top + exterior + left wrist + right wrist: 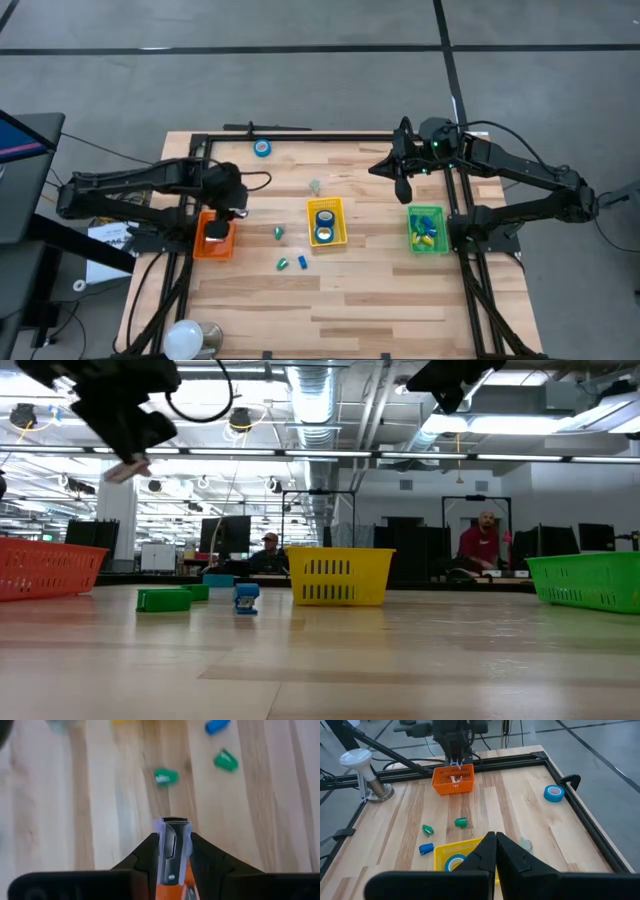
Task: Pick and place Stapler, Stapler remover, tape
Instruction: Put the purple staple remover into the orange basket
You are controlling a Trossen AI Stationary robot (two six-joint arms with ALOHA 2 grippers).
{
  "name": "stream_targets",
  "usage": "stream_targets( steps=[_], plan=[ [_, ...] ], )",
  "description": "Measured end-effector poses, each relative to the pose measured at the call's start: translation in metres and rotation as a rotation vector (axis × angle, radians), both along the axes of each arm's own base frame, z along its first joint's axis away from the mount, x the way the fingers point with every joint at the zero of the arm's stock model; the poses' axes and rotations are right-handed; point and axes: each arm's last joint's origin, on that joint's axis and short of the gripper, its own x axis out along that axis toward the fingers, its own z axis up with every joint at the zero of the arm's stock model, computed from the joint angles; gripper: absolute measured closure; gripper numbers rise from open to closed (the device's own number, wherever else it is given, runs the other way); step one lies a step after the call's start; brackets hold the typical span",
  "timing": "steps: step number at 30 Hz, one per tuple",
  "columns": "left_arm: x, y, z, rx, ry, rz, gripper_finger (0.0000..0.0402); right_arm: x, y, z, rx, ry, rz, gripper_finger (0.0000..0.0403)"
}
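Tape rolls: three | baskets: three | left tool [172,851] grips stapler [170,852] | right tool [495,851] closed

Tape [325,215] in middle basket [340,208]; another roll [262,148] near far edge.

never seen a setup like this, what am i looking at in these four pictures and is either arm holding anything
These are two robot arms at a wooden table, each ending in a two-finger gripper. One picture looks straight down, one looks level across the tabletop, and two come from cameras on the arms' wrists.

The left gripper hangs over the orange basket, shut on a pale, dark-centred stapler. The right gripper is shut, holds nothing and waits raised near the table's far right side.

On the table are a yellow basket with blue tape rolls inside, a green basket with small pieces, another tape roll near the far edge, and a few small green and blue pieces lying loose.
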Motion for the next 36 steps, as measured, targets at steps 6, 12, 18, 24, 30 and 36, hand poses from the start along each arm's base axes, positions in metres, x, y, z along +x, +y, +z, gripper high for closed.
stream_targets(
  steps=[6,12,18,24,30,36],
  plan=[
    [-0.006,-0.005,-0.008,-0.030,0.081,-0.004,0.0319,0.000,0.000,0.000,0.000,-0.001,0.000,0.0403],
    [-0.013,-0.013,-0.033,-0.134,0.173,0.015,0.0319,0.000,0.000,0.000,-0.001,-0.002,0.000,0.0403],
    [-0.014,-0.018,-0.038,-0.138,0.192,-0.010,0.0320,0.000,0.000,0.001,-0.002,-0.007,0.001,0.0403],
    [-0.014,-0.021,-0.038,-0.136,0.192,-0.027,0.0318,0.000,0.000,0.001,-0.003,-0.008,0.001,0.0403],
    [-0.013,-0.021,-0.035,-0.163,0.188,0.046,0.0318,0.000,0.000,0.001,-0.003,-0.008,0.001,0.0403],
    [-0.014,-0.021,-0.036,-0.268,0.225,0.355,0.0319,0.000,0.000,0.001,-0.006,-0.008,0.003,0.0403]
  ],
)
